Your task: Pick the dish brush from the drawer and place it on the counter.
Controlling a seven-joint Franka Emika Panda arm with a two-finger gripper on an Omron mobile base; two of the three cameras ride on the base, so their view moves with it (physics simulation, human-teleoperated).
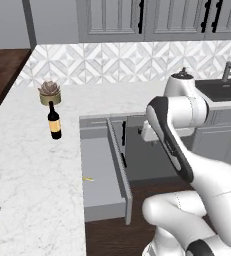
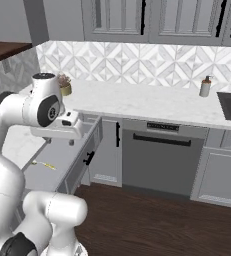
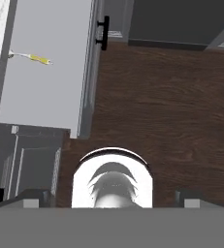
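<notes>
Dish brush (image 1: 88, 179) lies flat on the drawer floor, at the left edge of the tray, centre-left of the left base view. In the right base view it sits at lower left (image 2: 44, 164); in the hand view, upper left (image 3: 30, 57), white head toward the counter edge. Nothing touches it.

Drawer (image 1: 101, 165) stands pulled out, tray open to above, black bar handle on its front panel. So access is there; grasp, lift and placement all remain, by my reading. Early stage.

Counter (image 1: 32, 165) takes the left half of the left base view, just beside the drawer's left wall. Wine bottle (image 1: 54, 121) and a small potted plant (image 1: 50, 93) stand on it at upper left, well apart from the brush.

Arm: rises from lower right of the left base view, elbow bent high, forearm folded back toward frame centre. Gripper (image 2: 59, 141) hangs above the floor just outside the drawer's front panel, upper left of the right base view, pointing down. Hand camera looks mostly at wooden floor (image 3: 167, 106); brush off to its upper left, so the hand is not yet over it.

Jaws: apart. They hold nothing.
</notes>
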